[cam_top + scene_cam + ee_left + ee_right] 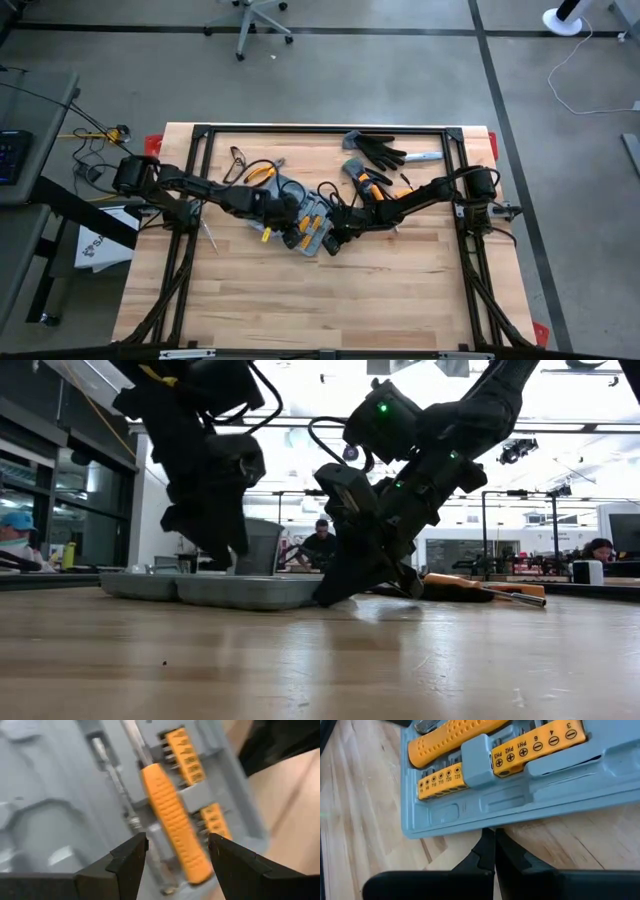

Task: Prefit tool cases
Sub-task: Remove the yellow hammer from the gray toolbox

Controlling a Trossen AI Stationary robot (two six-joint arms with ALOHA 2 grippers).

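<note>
The tool case [305, 228] lies open and flat at the table's middle, grey-blue, with an orange-handled screwdriver [172, 825] and orange bit holders [440, 780] in its moulded tray. My left gripper [177, 855] hovers open just above the tray, a finger on either side of the screwdriver's handle, touching nothing. My right gripper [494, 840] is shut, its tips at the case's outer rim on the side toward the table's right. In the low view the left gripper [215, 555] hangs over the case [245, 590], and the right gripper [330, 595] is down beside it. My right gripper's shut fingertips [487, 837] meet the case's outer rim [485, 822], near one corner, at table height. The fingers slant down from the table's right side and point across the rim. The case stays flat on the wood.
Two black and grey gloves [378, 150] [365, 178] lie at the far right, with pliers [262, 172] at the far left of the case. An orange-handled tool [485, 588] lies behind the right arm. A black frame [320, 130] runs round the table. Bare wood [320, 300] stretches toward the near edge.
</note>
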